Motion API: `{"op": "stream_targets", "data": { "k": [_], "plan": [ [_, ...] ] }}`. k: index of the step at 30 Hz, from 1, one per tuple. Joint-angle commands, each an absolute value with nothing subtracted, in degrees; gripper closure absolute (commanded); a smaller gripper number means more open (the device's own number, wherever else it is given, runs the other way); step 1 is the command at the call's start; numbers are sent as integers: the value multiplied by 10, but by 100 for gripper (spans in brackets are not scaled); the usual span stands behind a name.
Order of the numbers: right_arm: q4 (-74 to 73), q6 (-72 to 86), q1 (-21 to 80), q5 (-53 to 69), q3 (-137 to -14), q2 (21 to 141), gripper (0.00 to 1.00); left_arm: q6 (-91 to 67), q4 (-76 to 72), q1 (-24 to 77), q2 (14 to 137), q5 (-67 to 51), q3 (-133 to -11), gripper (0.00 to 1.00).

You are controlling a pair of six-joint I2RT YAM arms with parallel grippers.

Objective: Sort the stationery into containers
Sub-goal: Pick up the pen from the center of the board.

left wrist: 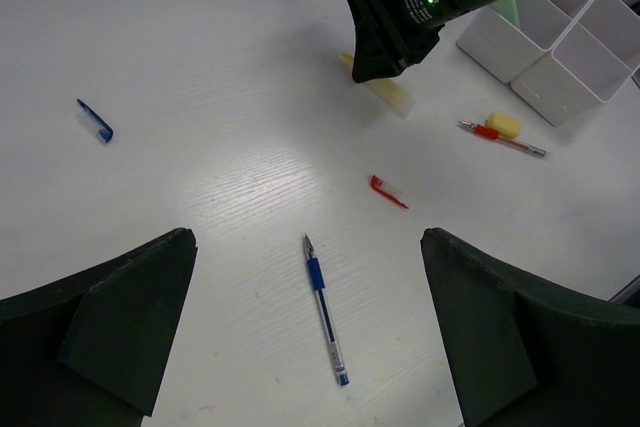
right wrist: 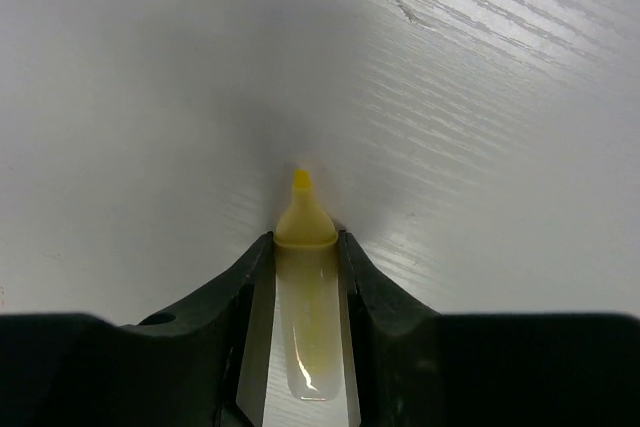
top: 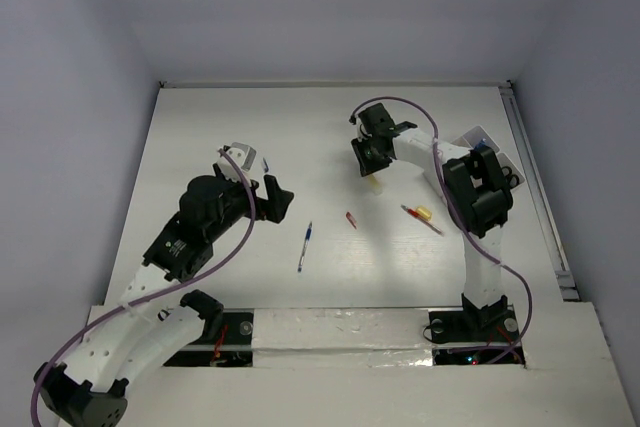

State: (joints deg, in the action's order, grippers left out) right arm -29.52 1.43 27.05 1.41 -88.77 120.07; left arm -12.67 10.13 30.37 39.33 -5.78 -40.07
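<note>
My right gripper [right wrist: 305, 247] is shut on the pale yellow marker [right wrist: 306, 307], whose yellow tip points sideways along the table. In the top view this gripper [top: 372, 169] is mid-table with the marker [top: 375, 183] below it. My left gripper [top: 272, 199] is open and empty, hovering to the left of the blue-white pen [left wrist: 326, 309], which lies between its fingers [left wrist: 120, 317] in the left wrist view. The pen also shows in the top view [top: 304, 245]. The white organiser tray [left wrist: 560, 47] stands at the far right, mostly hidden behind the right arm in the top view [top: 478, 135].
A small red bit [left wrist: 388, 191] lies right of the pen. A red pen [left wrist: 503, 140] lies beside a yellow eraser [left wrist: 504, 125] near the tray. A blue pen cap [left wrist: 96, 120] lies to the left. White walls surround the table.
</note>
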Motion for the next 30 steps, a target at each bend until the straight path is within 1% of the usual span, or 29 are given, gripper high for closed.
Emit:
{"op": "stream_targets", "data": {
  "k": [1,4,6,10,11,14,15,16,18,19,24,30],
  "plan": [
    [-323,18,277,4,-897,1198,88,-122,83,301,396,-81,-412,6],
    [-319,26,277,4,-910,1184,98,-120,81,301,400,-102,-414,7],
    [-307,41,282,11,-918,1165,100,-120,76,296,402,-114,-415,8],
    [-228,97,315,25,-903,1098,100,-120,68,290,404,-142,-415,11],
    [-208,109,327,19,-895,1072,100,-123,64,283,406,-148,-415,13],
    [-143,160,375,-15,-866,1042,100,-125,62,283,406,-153,-414,20],
    [-123,193,386,-24,-854,1021,100,-126,62,283,406,-153,-414,21],
    [-73,212,405,-24,-826,1011,100,-127,62,278,406,-152,-414,21],
    [-21,271,425,-26,-797,985,100,-130,62,278,405,-147,-414,23],
    [37,285,445,-26,-783,978,100,-132,61,272,404,-142,-413,24],
    [95,303,514,-72,-778,974,100,-142,64,265,402,-113,-413,33],
    [147,319,541,-93,-764,955,100,-143,65,255,403,-105,-413,36]
  ]
}}
